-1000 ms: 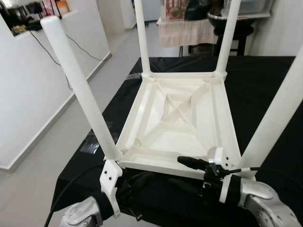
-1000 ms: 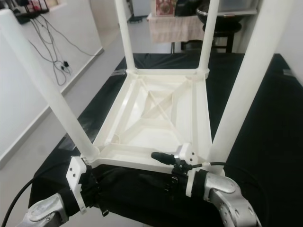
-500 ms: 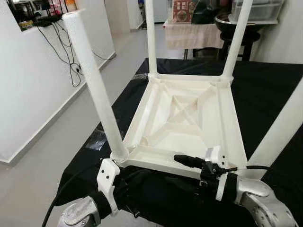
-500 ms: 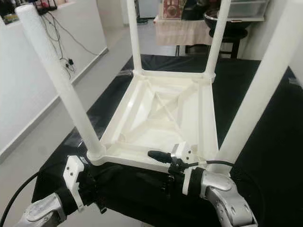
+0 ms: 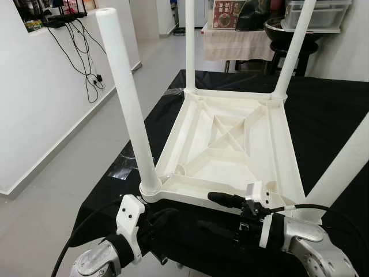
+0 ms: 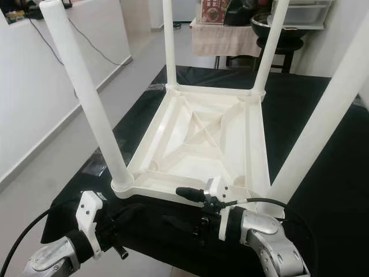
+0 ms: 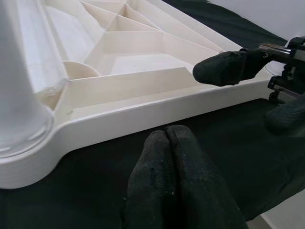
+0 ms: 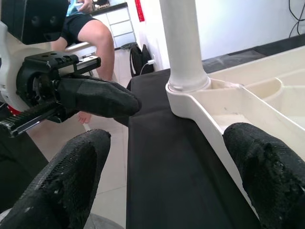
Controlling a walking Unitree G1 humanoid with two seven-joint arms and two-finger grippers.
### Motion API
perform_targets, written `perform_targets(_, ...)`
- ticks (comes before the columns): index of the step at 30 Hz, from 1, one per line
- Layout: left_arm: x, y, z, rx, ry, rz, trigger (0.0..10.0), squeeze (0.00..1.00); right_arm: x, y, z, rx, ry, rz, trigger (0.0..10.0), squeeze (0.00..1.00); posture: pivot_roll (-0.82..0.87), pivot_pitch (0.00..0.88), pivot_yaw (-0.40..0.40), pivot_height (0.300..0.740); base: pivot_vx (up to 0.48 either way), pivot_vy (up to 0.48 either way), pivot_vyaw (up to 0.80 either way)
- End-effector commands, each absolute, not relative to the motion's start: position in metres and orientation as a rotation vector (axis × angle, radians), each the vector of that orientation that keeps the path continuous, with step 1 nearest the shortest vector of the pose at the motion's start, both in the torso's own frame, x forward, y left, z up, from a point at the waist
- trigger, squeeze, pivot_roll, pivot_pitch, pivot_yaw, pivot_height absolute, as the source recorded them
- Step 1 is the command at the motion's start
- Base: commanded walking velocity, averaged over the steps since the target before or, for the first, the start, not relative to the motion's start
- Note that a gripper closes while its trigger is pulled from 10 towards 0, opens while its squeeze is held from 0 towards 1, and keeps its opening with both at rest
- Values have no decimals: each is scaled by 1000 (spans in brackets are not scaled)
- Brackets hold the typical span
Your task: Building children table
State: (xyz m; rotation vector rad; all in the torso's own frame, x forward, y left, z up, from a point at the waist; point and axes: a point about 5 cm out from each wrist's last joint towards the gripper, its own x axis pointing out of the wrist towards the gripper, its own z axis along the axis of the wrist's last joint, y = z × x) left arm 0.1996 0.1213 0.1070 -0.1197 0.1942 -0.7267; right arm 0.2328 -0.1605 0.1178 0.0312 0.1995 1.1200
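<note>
Children table lying upside down on black-cloth-covered bench, smooth white plastic, ribbed underside with X-brace, four round tapered legs pointing up. Left tool held above cloth just before near rim by near-left leg, knit-textured black fingers pressed together, holding nothing. Right tool spread wide, straddling near rim, upper finger lying over rim.

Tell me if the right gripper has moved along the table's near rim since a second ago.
Yes. The right gripper still straddles the white table's near rim, beside the near right leg; it moved a little toward the near left leg.
</note>
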Motion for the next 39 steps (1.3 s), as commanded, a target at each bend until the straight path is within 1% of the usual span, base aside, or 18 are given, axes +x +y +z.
perform_targets(1,199,125,105,-100,207,-706,10000,0,234,-156,117,34,193,1139,10000,0,5,37,0,740,0,472,0)
perform_targets(2,203,127,106,-89,189,-676,10000,0,235,-156,117,29,196,1139,10000,0,4,38,1,740,0,0,0)
perform_targets(7,206,130,108,-79,168,-641,10000,0,235,-156,117,25,196,1133,10000,0,3,39,2,740,0,0,0)
perform_targets(10,211,135,110,-43,146,-595,10000,0,235,-156,116,21,198,1124,10000,0,-1,43,6,740,0,0,0)
perform_targets(17,219,139,117,-63,97,-549,10000,8,235,-156,115,18,198,1116,10000,0,-5,41,8,740,0,0,0)
perform_targets(18,220,140,120,-80,80,-544,10000,1000,236,-156,115,15,199,1113,10000,0,-5,41,8,740,0,0,0)
perform_targets(23,225,140,126,-85,35,-537,10000,1000,237,-157,115,4,201,1105,10000,0,-8,40,6,740,0,0,0)
perform_targets(39,237,130,132,-80,-10,-573,10000,1000,238,-158,114,-14,204,1084,10000,0,-23,36,11,740,0,0,0)
